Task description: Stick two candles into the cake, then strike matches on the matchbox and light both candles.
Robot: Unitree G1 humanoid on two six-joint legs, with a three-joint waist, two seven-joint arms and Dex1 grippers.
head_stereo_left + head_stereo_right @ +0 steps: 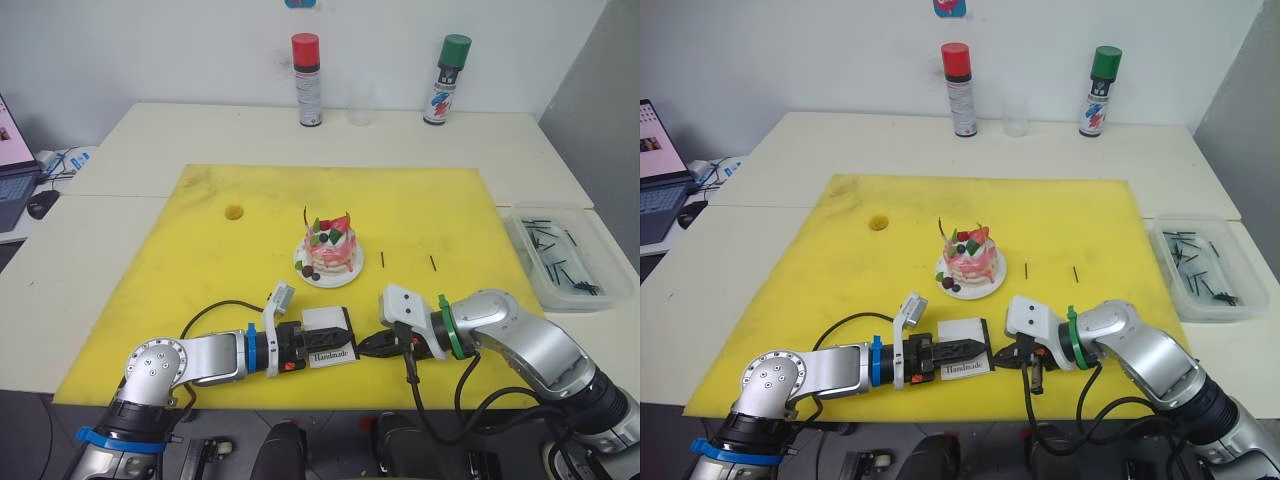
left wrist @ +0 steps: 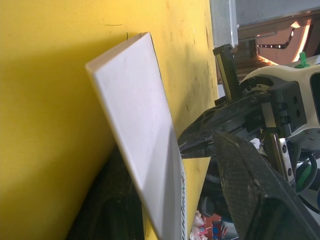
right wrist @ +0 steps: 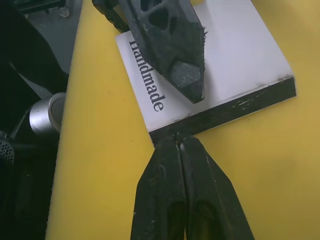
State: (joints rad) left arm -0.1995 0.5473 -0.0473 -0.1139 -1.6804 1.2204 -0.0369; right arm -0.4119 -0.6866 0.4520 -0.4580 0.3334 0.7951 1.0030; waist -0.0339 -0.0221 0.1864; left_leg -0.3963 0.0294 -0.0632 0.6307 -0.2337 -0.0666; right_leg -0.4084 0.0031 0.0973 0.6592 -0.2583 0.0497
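A yellow mat [image 1: 420, 210] covers the middle of the table [image 1: 150, 130]. At its centre sits the cake [image 1: 329, 250] on its white plate. Low in the frame, the left gripper [image 1: 335, 338] is part open around the matchbox [image 1: 327, 335] — the right gripper [image 3: 178, 141], fingers pressed together, has its tips against the box's black strip. Two matches [image 1: 432, 263] lie right of the cake.

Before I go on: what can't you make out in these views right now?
- Any match in the right gripper: fingers pressed together at the matchbox strip; nothing visible between them.
- Candles in the cake: one thin dark stick rises beside it in the eye views, too thin to identify.
- Sticks in the bin: too small to tell apart.
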